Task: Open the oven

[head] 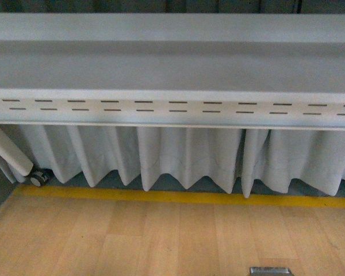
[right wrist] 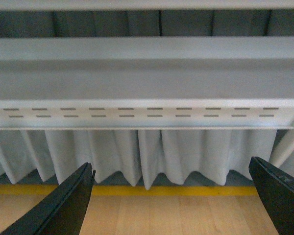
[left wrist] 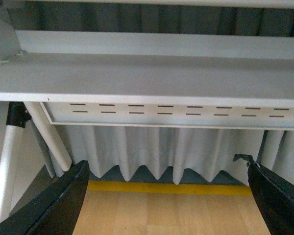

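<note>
White-painted metal filled all three views: a table edge with a slotted rail beneath it, seen from low down. A pleated white curtain hung under the rail, ending above a yellow stripe on a wood-look floor. A slanted leg and a caster stood at the left of the front view. A small grey metal piece showed at that view's lower edge; what it was could not be told.

Oven: not in any view. Its place could not be told from these pictures. Judgement: most likely on the tabletop above the cameras' line of sight.

Left gripper: jaws spread wide, nothing between them, dark fingers at the two sides of its wrist view. Right gripper: the same, wide apart and empty. Both pointed at the curtain and rail.

Stage, as judged: task not begun; the oven had first to be found, probably by raising an arm.

Handling, judged from the task alone: an oven door should be rigid, hinged along one edge and held shut with some resistance. Any glass panel would be fragile, so no pushing on it. Best hold: the door handle, near its middle, with a slow pull along the hinge's arc. A light oven might slide when pulled, so the free arm might have to steady it.
</note>
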Robot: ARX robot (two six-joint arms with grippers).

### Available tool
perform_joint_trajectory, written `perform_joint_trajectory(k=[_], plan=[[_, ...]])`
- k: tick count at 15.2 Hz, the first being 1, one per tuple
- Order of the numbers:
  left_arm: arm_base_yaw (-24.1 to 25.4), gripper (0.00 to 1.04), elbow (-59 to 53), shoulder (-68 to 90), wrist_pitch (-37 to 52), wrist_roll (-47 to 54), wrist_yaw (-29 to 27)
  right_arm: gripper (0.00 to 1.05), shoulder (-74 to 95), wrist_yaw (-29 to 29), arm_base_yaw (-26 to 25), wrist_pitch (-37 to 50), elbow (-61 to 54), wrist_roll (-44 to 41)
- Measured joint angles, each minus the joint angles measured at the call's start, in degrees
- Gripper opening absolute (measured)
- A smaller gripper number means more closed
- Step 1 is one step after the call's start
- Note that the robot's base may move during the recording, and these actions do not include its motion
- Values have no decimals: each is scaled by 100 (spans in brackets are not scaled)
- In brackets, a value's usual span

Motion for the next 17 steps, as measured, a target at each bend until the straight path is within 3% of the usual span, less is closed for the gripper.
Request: perform_joint_trajectory(k=[17], plan=[[0,98,0,0,13,9,11,98,2,0,0,4,0,9]])
